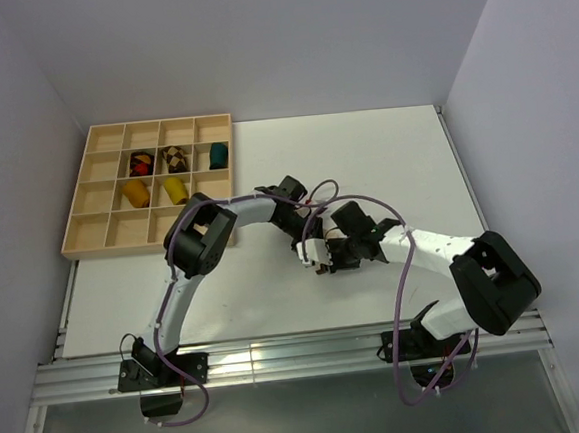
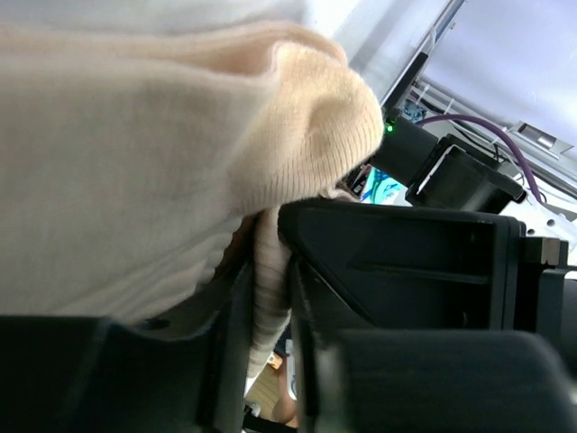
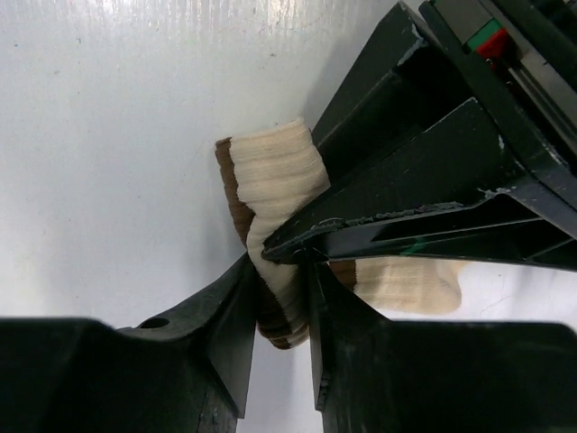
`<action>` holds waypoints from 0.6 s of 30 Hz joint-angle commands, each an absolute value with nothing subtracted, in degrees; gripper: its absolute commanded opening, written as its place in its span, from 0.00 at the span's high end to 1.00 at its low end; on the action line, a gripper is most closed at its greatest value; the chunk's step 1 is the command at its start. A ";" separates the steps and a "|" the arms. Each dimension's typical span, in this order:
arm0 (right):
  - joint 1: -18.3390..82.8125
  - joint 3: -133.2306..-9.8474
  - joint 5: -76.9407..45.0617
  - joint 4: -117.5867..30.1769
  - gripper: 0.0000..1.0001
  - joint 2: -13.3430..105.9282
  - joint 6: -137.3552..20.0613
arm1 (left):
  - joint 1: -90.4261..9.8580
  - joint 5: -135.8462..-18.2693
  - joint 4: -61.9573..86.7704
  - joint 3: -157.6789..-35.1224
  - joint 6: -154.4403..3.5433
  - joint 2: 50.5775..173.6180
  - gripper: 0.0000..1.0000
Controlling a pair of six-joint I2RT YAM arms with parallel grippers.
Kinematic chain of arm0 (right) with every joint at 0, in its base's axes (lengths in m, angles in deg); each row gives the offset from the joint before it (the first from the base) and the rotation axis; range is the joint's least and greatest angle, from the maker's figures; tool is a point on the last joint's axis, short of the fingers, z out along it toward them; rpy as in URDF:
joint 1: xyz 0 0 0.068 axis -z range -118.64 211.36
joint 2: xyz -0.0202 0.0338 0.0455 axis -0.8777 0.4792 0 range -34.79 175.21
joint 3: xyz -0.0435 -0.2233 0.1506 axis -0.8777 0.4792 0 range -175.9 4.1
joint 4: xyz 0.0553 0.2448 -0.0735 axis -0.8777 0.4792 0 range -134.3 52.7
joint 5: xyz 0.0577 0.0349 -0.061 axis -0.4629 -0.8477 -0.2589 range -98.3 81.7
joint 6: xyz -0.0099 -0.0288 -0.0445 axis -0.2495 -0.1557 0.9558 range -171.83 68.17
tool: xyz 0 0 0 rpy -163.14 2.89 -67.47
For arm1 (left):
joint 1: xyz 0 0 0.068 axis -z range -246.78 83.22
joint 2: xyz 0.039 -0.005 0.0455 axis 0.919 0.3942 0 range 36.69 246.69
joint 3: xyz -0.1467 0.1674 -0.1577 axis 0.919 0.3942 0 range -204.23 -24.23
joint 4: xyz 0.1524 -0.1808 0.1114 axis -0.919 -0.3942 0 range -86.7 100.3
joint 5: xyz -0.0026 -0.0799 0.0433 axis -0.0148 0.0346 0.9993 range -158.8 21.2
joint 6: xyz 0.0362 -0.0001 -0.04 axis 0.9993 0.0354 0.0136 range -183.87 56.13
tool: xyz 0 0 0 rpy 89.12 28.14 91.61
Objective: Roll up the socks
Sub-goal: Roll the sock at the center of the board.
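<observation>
Left tool (image 2: 269,290): narrow, its fingers pinched on a ribbed fold of the cream sock with brown bands (image 2: 135,180). The body of that sock bulges above the fingers and fills the upper left of the left wrist view.

Right tool (image 3: 279,307): narrow, clamped on the same sock from the opposite side. A brown-edged cream fold stands up just beyond its fingers, and more cream fabric lies behind its right finger. In the right wrist view the left tool's fingers cross in from the upper right and meet the sock just above the right tool's grip.

Sock position: between the two tools, low against the white bench (image 3: 108,135), near the middle of it. Whether the sock touches the bench cannot be told.

Wooden tray (image 1: 95,230): on the bench, well apart from both tools, to their far left. Sixteen compartments, four by four.
- Second row from the back: red-and-dark bundle (image 1: 141,164), brown-checkered bundle (image 1: 175,158), teal bundle (image 1: 218,155), side by side.
- Third row: mustard-orange sock (image 1: 134,194) and yellow sock (image 1: 175,190), each in its own compartment, directly in front of the first two bundles.

Purple cables (image 1: 404,268): looped along both arms.
</observation>
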State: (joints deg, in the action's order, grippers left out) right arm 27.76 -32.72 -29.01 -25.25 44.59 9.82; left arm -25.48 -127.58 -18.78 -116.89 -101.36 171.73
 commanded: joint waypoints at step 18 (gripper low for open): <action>34.55 -46.52 -43.18 6.13 0.76 55.11 11.62 | -30.22 -111.62 25.13 -88.50 -119.49 145.35 0.57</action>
